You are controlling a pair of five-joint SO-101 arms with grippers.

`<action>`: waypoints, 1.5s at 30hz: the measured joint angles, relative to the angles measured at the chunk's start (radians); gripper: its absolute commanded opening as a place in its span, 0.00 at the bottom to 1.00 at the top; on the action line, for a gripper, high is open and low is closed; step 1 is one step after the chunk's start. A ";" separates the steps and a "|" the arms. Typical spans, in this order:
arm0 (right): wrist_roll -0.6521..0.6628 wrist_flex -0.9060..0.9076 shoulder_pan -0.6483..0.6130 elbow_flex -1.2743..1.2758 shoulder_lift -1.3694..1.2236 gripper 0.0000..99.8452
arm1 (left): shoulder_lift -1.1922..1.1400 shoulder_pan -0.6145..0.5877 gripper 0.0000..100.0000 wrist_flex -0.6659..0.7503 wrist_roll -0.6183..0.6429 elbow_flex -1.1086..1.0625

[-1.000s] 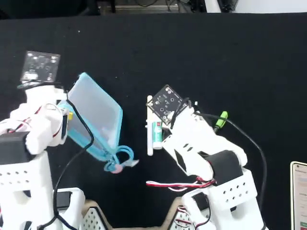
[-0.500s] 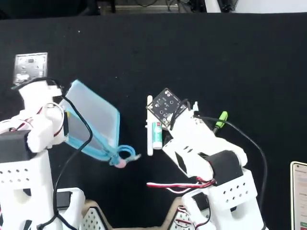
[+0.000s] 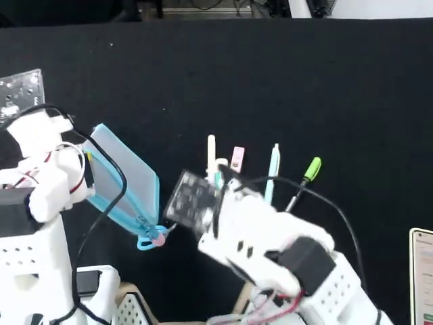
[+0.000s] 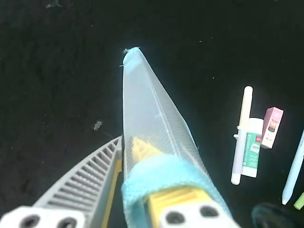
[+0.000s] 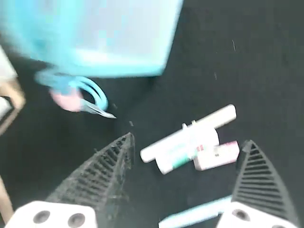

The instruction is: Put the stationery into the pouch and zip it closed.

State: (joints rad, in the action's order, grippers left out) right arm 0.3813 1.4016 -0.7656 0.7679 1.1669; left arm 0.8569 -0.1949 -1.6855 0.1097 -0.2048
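A translucent light-blue pouch (image 3: pixel 125 177) hangs lifted off the table, my left gripper (image 4: pixel 164 190) shut on its edge; the pouch (image 4: pixel 152 114) runs away from the fingers. Its blue loop and pink zip pull (image 3: pixel 154 236) dangle at the low end. On the black table lie a white pen (image 3: pixel 212 152), a glue stick (image 4: pixel 251 147), a pink eraser (image 3: pixel 237 159), a light-blue pen (image 3: pixel 272 170) and a green marker (image 3: pixel 309 172). My right gripper (image 5: pixel 183 164) is open, above the white pen (image 5: pixel 190 133) and glue stick, holding nothing, with the pouch (image 5: pixel 95 38) beyond.
The black cloth (image 3: pixel 304 81) covers the table, with free room at the back and right. A phone lies at the right edge. Both arm bases stand at the front edge.
My left gripper has closed on the pouch. My right arm has swung left and toward the front off the stationery, uncovering the eraser and pens.
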 measured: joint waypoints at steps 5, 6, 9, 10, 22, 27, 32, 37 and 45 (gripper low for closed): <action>0.000 -0.069 -0.158 0.040 0.043 0.33 | -0.080 -0.006 0.03 0.011 0.026 0.031; -0.003 -0.097 -0.183 0.064 0.046 0.33 | -0.097 -0.006 0.03 0.011 0.043 0.038; -0.020 -0.206 -0.245 0.157 0.051 0.33 | -0.138 -0.008 0.03 0.011 0.064 0.069; -0.041 -0.247 -0.255 0.184 0.051 0.33 | -0.144 -0.008 0.03 0.012 0.069 0.071; -0.222 -0.700 -0.270 0.356 0.051 0.33 | -0.176 -0.006 0.03 -0.031 0.075 0.130; -0.227 -0.738 -0.270 0.356 0.051 0.21 | -0.176 -0.006 0.03 -0.031 0.075 0.130; -0.227 -0.744 -0.210 0.356 -0.038 0.05 | -0.170 -0.006 0.03 -0.057 0.075 0.130; -0.224 -0.736 -0.066 0.302 -0.103 0.01 | -0.170 -0.006 0.04 -0.057 -0.061 0.130; -0.098 -0.575 0.026 0.126 -0.147 0.01 | -0.184 -0.066 0.16 -0.064 -0.221 0.149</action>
State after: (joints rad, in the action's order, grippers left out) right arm 0.2831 0.8263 -0.7396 0.8938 1.0196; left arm 0.6728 -0.2608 -1.7499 -0.1112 -0.0560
